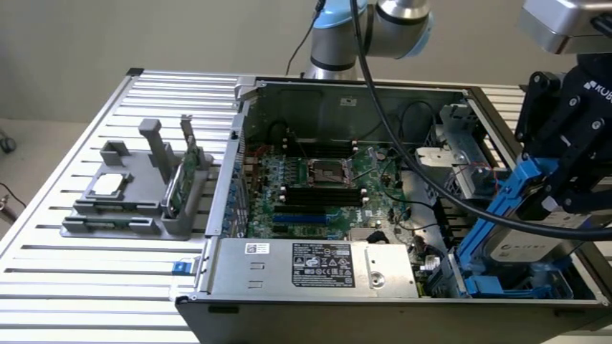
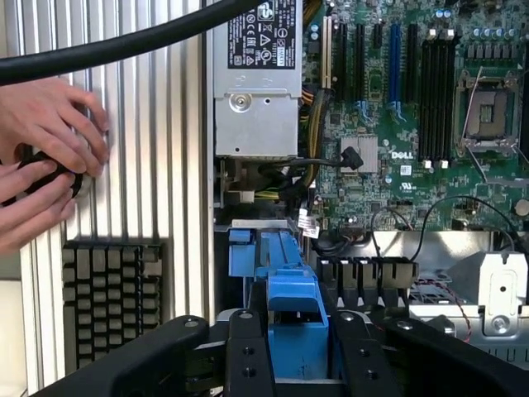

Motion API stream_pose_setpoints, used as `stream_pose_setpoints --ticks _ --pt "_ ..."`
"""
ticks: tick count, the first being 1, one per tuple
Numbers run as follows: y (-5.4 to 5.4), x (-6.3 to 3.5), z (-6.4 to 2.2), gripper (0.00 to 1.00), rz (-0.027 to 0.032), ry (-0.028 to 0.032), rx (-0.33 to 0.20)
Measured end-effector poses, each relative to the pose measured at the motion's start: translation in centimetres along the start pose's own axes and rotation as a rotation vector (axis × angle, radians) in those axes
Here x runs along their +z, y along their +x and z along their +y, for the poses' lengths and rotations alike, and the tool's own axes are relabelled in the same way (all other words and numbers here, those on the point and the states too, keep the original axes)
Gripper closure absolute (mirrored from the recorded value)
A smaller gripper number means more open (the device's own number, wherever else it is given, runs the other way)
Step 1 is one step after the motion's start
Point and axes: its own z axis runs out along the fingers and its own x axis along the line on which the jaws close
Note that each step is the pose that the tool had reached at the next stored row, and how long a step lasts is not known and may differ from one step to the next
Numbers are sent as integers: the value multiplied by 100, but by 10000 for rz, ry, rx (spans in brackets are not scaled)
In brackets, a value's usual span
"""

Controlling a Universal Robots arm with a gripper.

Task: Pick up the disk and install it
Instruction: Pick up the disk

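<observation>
At the exterior view's right, over the corner of the open computer case [image 1: 316, 319], we see the gripper [image 1: 552, 197] clenched on the disk [image 1: 524, 247]; the black fingers press on either side of its blue carrier frame [image 1: 507, 190]; the disk hangs tilted, its silver-grey labelled face turned toward the camera, its lower end down among the blue plastic parts of the bay; we cannot tell whether it touches them. From the wrist view the gripper [image 2: 297, 356] grips the blue carrier frame [image 2: 293, 318] between two fingers [image 2: 246, 351], with the case interior beyond it. A thick black cable [image 1: 380, 111] sweeps from the arm down across the case to the gripper. Inside the case lies the motherboard [image 1: 316, 197] with its processor socket [image 1: 325, 172] near the middle; the boxy power supply [image 1: 316, 265] sits along the near wall, just beside the bay. The case rests on a slatted table [image 1: 57, 287]; close beside it, toward the exterior view's left, a grey stand [image 1: 125, 218] carries a small square chip [image 1: 113, 183] lying flat and a green circuit card [image 1: 182, 179] standing on edge. In the wrist view a person's hands [image 2: 50, 124] rest on the table slats, closed around a small dark object [image 2: 50, 169]; near them lies a dark keyboard [image 2: 111, 298].
</observation>
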Motion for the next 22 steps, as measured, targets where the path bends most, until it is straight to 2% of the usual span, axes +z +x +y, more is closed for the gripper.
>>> stream_pose_setpoints --ticks 4,16,22 --pt "-10 15 0 67 0 0 0" --pt "-25 99 -1 67 53 0 1" --pt "-32 139 -2 67 56 1 2"
